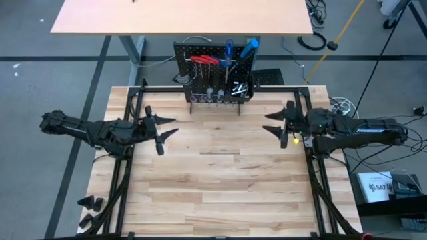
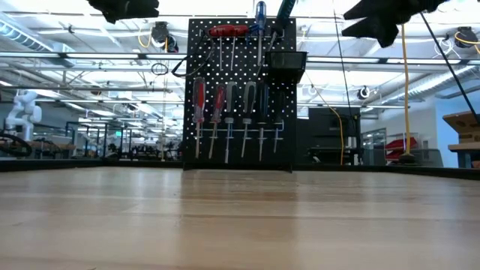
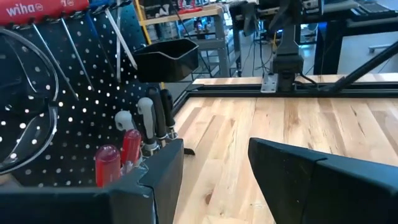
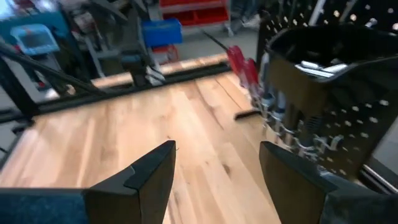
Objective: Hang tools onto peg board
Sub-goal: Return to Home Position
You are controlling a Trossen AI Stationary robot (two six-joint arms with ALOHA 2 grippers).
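Two grippers, both empty, held above the wooden table (image 1: pixel 213 193).

- Left gripper (image 1: pixel 167 128): left side of the table, in front of the peg board and well apart from it; fingers about half open, nothing between them.
- Right gripper (image 1: pixel 272 123): right side of the table, facing the left one across the bare middle; fingers likewise about half open, nothing held.
- Peg board (image 2: pixel 240 142): upright at the table's far edge, centred between the arms.
- Red-handled hex keys (image 2: pixel 229 31): hung along the board's top, shafts down.
- Blue-handled screwdrivers (image 1: pixel 229 48): two, at the top right of the board.
- Row of screwdrivers (image 2: pixel 229 112): red, grey and dark handles, hung side by side across the lower board.
- Black bin (image 2: pixel 286 60): fixed to the board's upper right; silver metal pieces (image 4: pixel 317 65) lie inside.
- Glasses (image 3: pixel 25 106): one rim shows against the board in the left wrist view.
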